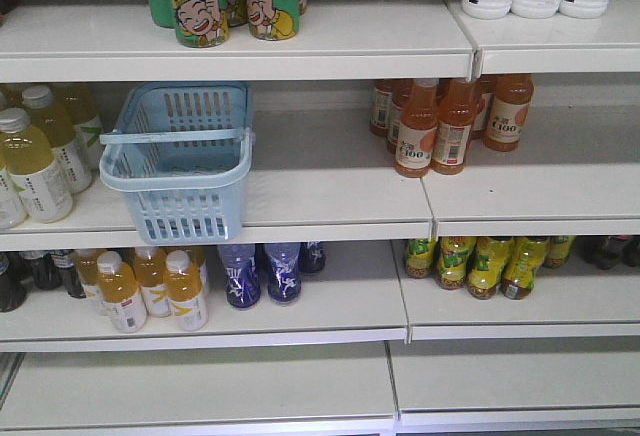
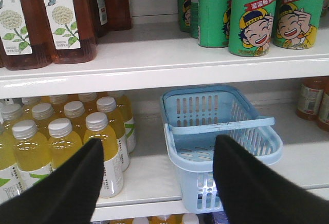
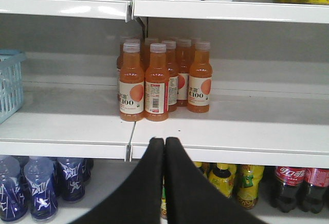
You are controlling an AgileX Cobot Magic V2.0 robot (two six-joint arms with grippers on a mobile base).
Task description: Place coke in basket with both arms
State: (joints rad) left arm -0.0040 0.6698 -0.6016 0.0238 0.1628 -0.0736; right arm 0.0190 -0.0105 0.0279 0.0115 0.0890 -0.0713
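Observation:
The coke is in view at the lower right of the right wrist picture. The pale blue basket [image 1: 178, 137] stands on the middle shelf with its front hanging over the shelf edge and its handle lying across the top. It looks empty. My left gripper [image 2: 158, 141] is open, its black fingers [image 2: 77, 183] spread wide in front of the shelf. The basket [image 2: 221, 125] sits behind its right finger. My right gripper [image 3: 164, 140] is shut with nothing between its fingers, level with the shelf edge, and a corner of the basket [image 3: 10, 88] shows at far left. Neither arm shows in the front view.
Yellow juice bottles [image 2: 100, 147] stand just left of the basket. Orange bottles [image 3: 154, 82] are grouped on the same shelf to its right. Green cartoon cans [image 2: 252, 18] stand on the shelf above. Blue bottles [image 3: 36, 183] and dark cola bottles [image 3: 290, 183] sit on the shelf below.

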